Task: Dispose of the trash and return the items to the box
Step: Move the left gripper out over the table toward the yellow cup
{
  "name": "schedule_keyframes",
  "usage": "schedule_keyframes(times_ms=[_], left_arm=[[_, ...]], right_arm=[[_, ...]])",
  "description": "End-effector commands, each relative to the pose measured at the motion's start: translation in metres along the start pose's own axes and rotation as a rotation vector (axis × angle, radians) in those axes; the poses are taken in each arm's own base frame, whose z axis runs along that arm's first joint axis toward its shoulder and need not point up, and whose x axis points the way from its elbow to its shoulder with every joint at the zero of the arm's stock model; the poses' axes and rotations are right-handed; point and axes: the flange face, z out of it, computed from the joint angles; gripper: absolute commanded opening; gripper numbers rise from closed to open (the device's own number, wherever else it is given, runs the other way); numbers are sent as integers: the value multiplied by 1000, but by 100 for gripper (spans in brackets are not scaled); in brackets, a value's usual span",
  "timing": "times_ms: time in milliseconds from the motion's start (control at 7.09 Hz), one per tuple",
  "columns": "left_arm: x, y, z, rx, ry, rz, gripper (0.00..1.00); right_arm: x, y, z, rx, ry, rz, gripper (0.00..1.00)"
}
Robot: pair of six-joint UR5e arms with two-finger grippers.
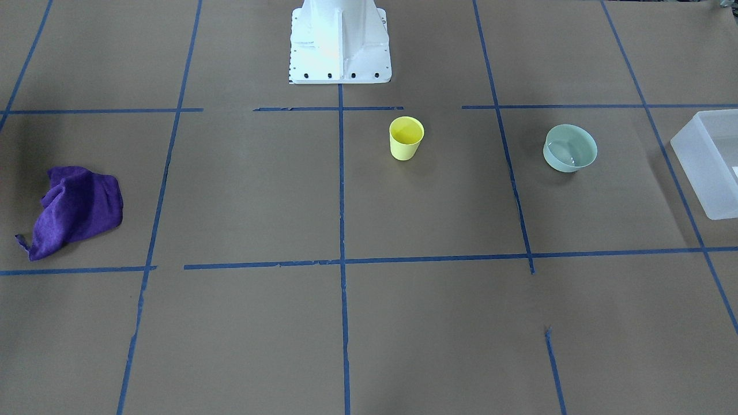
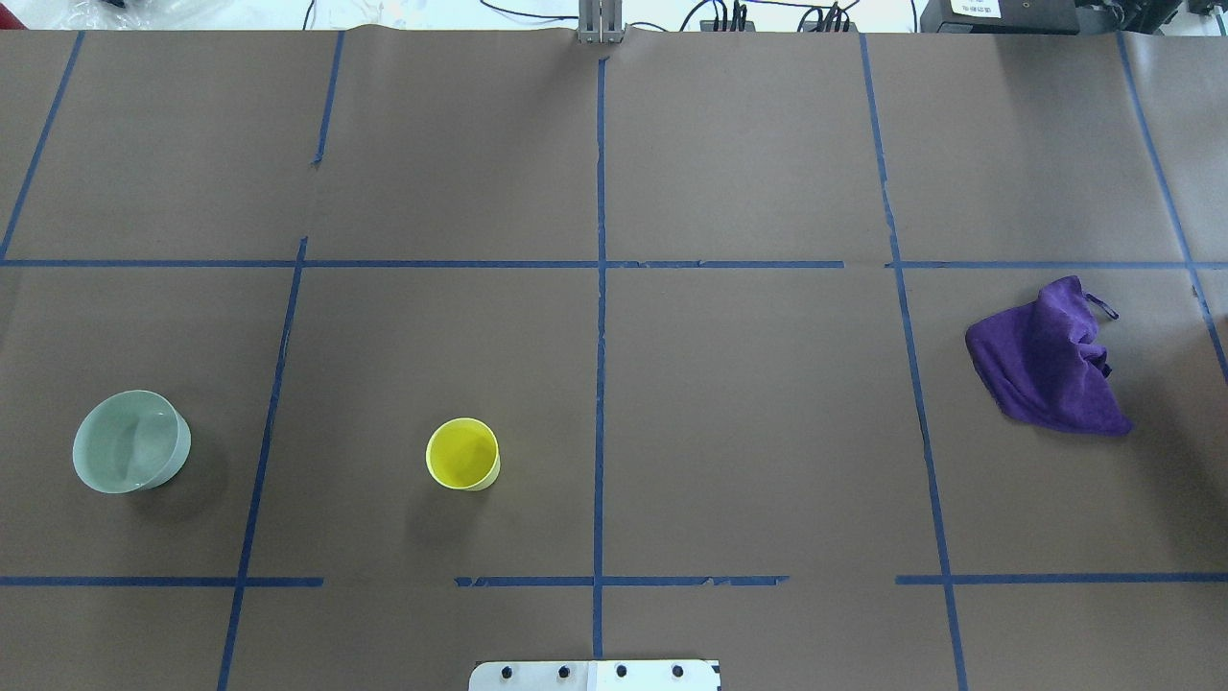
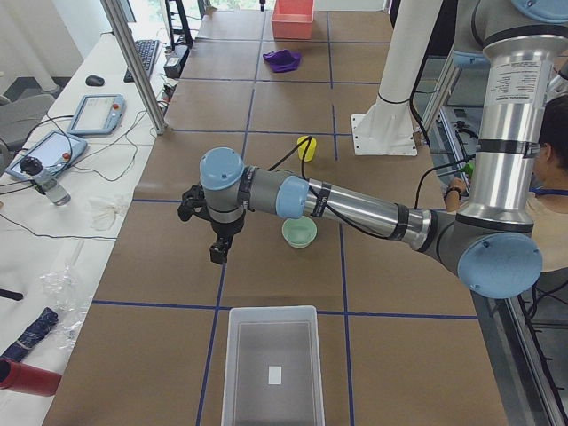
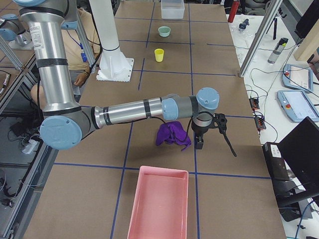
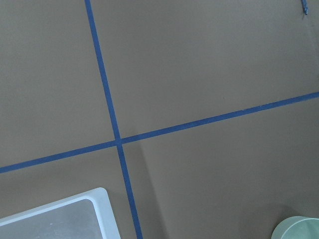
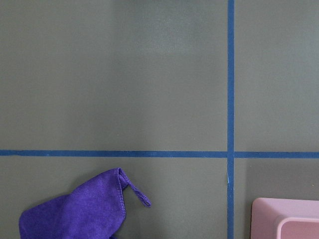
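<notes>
The yellow cup (image 1: 406,138) stands upright near the table's middle, also in the overhead view (image 2: 462,454). The mint-green bowl (image 1: 569,148) sits upright beside it (image 2: 131,441). The frosted white box (image 3: 271,311) stands at the table's left end, its corner in the left wrist view (image 5: 60,214). My left gripper (image 3: 217,253) hangs above the table between bowl and box. My right gripper (image 4: 199,142) hangs just beside a purple cloth (image 4: 172,134). Both grippers show only in the side views, so I cannot tell whether they are open or shut.
The purple cloth (image 2: 1050,360) lies crumpled at the table's right end. A pink tray (image 4: 159,204) stands beyond it, its corner in the right wrist view (image 6: 284,219). The white robot base (image 1: 340,40) stands at the table's back edge. Blue tape lines cross the brown tabletop.
</notes>
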Motion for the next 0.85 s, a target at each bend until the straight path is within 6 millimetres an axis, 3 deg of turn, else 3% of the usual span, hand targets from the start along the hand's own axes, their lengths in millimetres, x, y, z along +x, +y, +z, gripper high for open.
schedule_keyframes(times_ms=[0,141,282,423,564,705], left_arm=[[56,-6,12,41,97,81,100],[141,-13,35,-17,146,-26,100],[216,-8,44,-53,204,-33,100],[258,-5,39,-24,263,-80,100],[307,6,58,-23,333,-173,100],[358,22,92,13,335,-203,100]], right_arm=[[3,2,9,-5,-14,-3,100],[9,12,15,2,-47,-16,100],[10,14,17,12,-51,-27,100],[10,14,17,13,-51,-27,100],[10,14,16,16,-50,-29,100],[10,13,17,17,-41,-33,100]])
